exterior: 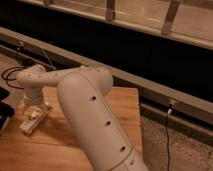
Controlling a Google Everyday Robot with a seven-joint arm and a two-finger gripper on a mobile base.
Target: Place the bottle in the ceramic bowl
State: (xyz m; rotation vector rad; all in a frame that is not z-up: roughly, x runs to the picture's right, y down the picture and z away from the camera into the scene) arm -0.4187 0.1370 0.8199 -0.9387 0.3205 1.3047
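Grasp step: your gripper [35,109], jaws spread and holding nothing, hangs just over the bottle [31,121], which lies flat on the table [120,107]; next you must lower, close on it, then find the bowl, which is not in view.

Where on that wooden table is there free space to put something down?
Bare wood lies between the arm and the table's right edge, and at the near left, in front of the bottle. The far left is crowded: the gripper hangs over the bottle.
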